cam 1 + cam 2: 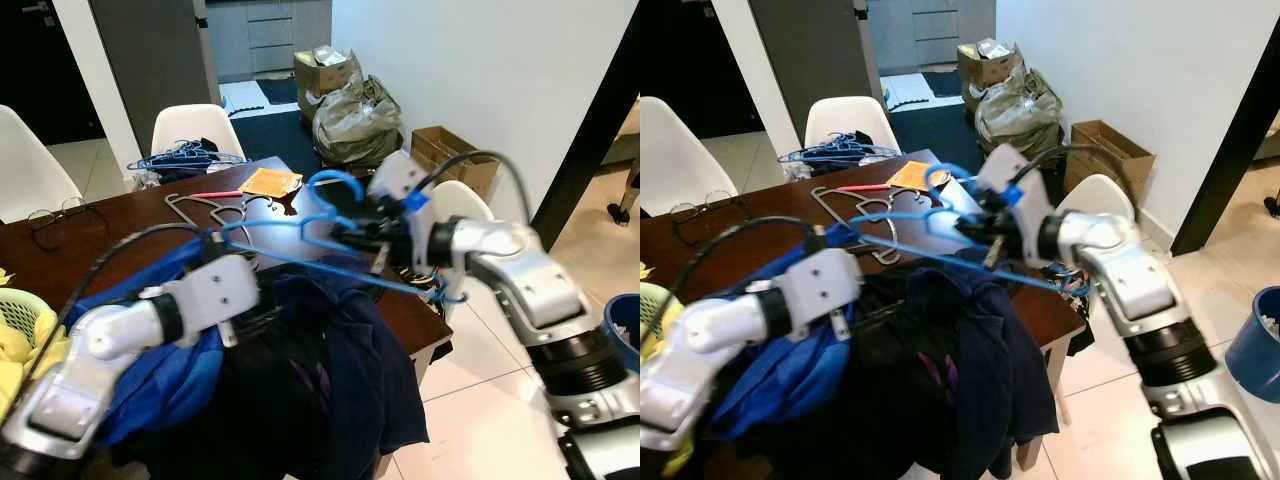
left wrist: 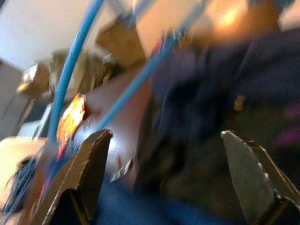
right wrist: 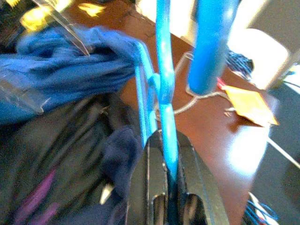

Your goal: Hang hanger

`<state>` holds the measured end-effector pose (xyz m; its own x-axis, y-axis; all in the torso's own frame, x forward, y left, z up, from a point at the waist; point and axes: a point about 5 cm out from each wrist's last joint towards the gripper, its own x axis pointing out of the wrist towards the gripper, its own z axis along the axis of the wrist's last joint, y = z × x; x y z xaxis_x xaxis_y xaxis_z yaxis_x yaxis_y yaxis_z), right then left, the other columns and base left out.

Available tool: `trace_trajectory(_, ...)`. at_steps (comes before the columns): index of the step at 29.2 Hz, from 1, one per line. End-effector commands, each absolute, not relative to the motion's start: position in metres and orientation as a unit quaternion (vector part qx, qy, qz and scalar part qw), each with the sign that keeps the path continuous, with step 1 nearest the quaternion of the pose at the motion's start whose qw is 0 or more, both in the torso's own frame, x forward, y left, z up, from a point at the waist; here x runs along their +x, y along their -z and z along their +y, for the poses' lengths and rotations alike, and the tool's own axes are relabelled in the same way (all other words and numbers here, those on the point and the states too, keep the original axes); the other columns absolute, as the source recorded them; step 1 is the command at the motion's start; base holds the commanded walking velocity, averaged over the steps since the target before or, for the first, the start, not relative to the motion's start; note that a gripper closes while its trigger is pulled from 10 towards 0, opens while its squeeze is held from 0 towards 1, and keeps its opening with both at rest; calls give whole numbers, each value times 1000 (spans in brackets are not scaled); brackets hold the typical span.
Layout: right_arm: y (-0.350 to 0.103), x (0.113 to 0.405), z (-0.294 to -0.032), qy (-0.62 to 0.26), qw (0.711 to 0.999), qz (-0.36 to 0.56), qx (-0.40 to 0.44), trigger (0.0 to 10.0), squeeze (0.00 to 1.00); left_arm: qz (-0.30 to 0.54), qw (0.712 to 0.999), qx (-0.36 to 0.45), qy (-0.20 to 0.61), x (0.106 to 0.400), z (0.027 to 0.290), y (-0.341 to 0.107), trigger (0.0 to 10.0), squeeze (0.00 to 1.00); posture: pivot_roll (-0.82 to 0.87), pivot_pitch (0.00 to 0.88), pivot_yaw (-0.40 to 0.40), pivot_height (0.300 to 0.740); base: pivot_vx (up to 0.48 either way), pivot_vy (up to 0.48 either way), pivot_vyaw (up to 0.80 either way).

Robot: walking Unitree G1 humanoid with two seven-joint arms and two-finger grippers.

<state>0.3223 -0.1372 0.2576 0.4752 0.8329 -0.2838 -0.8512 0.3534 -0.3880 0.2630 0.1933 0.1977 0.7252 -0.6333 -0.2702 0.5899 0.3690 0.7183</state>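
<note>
A blue wire hanger (image 1: 320,240) hangs in the air above the dark wooden table (image 1: 100,240), its hook curling up at the top. My right gripper (image 1: 350,238) is shut on the hanger near its neck; in the right wrist view the blue wire (image 3: 165,117) runs between the closed black fingers (image 3: 150,187). A pile of dark navy clothing (image 1: 330,370) and a blue garment (image 1: 170,380) lies under the hanger. My left gripper (image 2: 164,173) hovers over that pile, its fingers (image 2: 89,168) spread wide with nothing between them.
A grey hanger (image 1: 215,212) and an orange packet (image 1: 270,182) lie on the table, with glasses (image 1: 55,218) at its left. More blue hangers (image 1: 185,156) rest on a white chair. Another white chair (image 1: 465,205), cardboard boxes (image 1: 445,155) and a stuffed bag (image 1: 355,120) stand at right.
</note>
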Motion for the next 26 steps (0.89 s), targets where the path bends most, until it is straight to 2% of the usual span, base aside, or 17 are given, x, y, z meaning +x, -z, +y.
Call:
trace_trajectory(1, -257, 317, -134, -535, 804, 16, -260, 0, 0, 18, 823, 446, 351, 264, 210, -192, 10000, 1000, 51, 0, -4, 740, 0, 0, 0)
trace_trajectory(2, -254, 309, -136, -563, 780, 29, -273, 0, 0, 74, 805, 483, 336, 261, 230, -183, 10000, 1000, 51, 0, -4, 740, 0, 0, 0)
trace_trajectory(3, -254, 309, -136, -563, 780, 29, -273, 0, 0, 74, 805, 483, 336, 261, 230, -183, 10000, 1000, 51, 0, -4, 740, 0, 0, 0)
trace_trajectory(4, -250, 301, -139, -589, 755, 48, -285, 0, 0, 100, 802, 492, 323, 255, 242, -180, 10000, 1000, 52, 0, -6, 740, 0, 0, 0)
trace_trajectory(6, -250, 301, -139, -589, 755, 48, -285, 0, 0, 100, 802, 492, 323, 255, 242, -180, 10000, 1000, 52, 0, -6, 740, 0, 0, 0)
trace_trajectory(8, -243, 289, -148, -626, 716, 85, -297, 0, 0, 97, 816, 484, 300, 251, 246, -183, 10000, 1000, 53, 0, -12, 740, 0, 0, 0)
trace_trajectory(10, -243, 289, -148, -626, 716, 85, -297, 0, 0, 97, 816, 484, 300, 251, 246, -183, 10000, 1000, 53, 0, -12, 740, 0, 0, 0)
trace_trajectory(12, -239, 286, -159, -635, 696, 113, -314, 0, 0, 88, 823, 485, 283, 250, 248, -188, 10000, 1000, 50, 0, -22, 740, 0, 0, 0)
trace_trajectory(16, -238, 287, -166, -634, 690, 125, -326, 0, 0, 88, 823, 489, 275, 250, 250, -191, 10000, 1000, 50, 0, -22, 740, 0, 0, 0)
trace_trajectory(18, -239, 284, -177, -641, 671, 150, -340, 0, 0, 87, 820, 502, 261, 250, 255, -195, 10000, 1000, 46, 0, -23, 740, 0, 0, 0)
trace_trajectory(19, -239, 284, -177, -641, 671, 150, -340, 0, 0, 87, 820, 502, 261, 250, 255, -195, 10000, 1000, 46, 0, -23, 740, 0, 0, 0)
trace_trajectory(21, -236, 276, -178, -663, 648, 162, -338, 0, 0, 50, 835, 476, 271, 250, 244, -207, 10000, 1000, 46, 0, -25, 740, 0, 0, 0)
trace_trajectory(23, -236, 276, -178, -663, 648, 162, -338, 0, 0, 50, 835, 476, 271, 250, 244, -207, 10000, 1000, 46, 0, -25, 740, 0, 0, 0)
trace_trajectory(24, -235, 275, -176, -670, 643, 162, -334, 0, 0, 22, 848, 445, 288, 250, 233, -215, 10000, 1000, 48, 0, -23, 740, 0, 0, 0)
trace_trajectory(25, -234, 274, -175, -673, 643, 160, -329, 0, 0, -16, 857, 407, 317, 247, 219, -226, 10000, 294, 50, 0, -20, 740, 0, 0, 0)
trace_trajectory(26, -234, 274, -175, -673, 643, 160, -329, 0, 0, -16, 857, 407, 317, 247, 219, -226, 10000, 294, 50, 0, -20, 740, 0, 0, 0)
